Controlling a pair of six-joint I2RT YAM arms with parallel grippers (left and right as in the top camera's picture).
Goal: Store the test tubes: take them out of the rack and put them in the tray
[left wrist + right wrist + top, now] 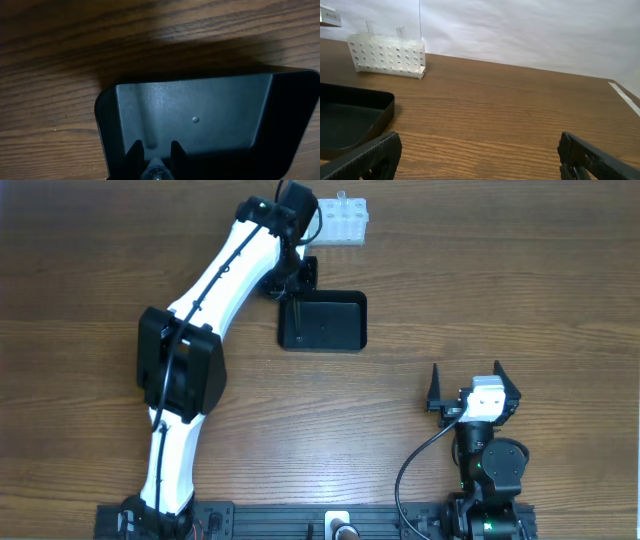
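Left gripper [156, 148]: positioned over the black rectangular plastic tray [356, 322], at the tray's rack-side end. Its fingers [135, 151] were set narrow, closed on a clear glass test tube [156, 173], of which only the rounded end was visible between them.

Tube orientation: seen end-on in the left wrist view. Its long axis therefore appeared to run along the gripper's own line of approach, pointing down toward the tray floor rather than lying flat. Whether the lower tip touched the floor could not be determined.

Governing relation: the tray floor lay directly beneath the held tube, inside the walls and nearer the left wall than the right as seen from above. Judgement: the release needs the tube laid over so its length runs along the tray's floor.

White perforated plastic rack [340, 222]: stood just beyond the tray, well apart from the right arm. Further tubes stood upright in it.

Right gripper [470, 387]: near its own base, fingers spread wide, holding nothing. The left arm was plainly the nearer to both rack and tray.
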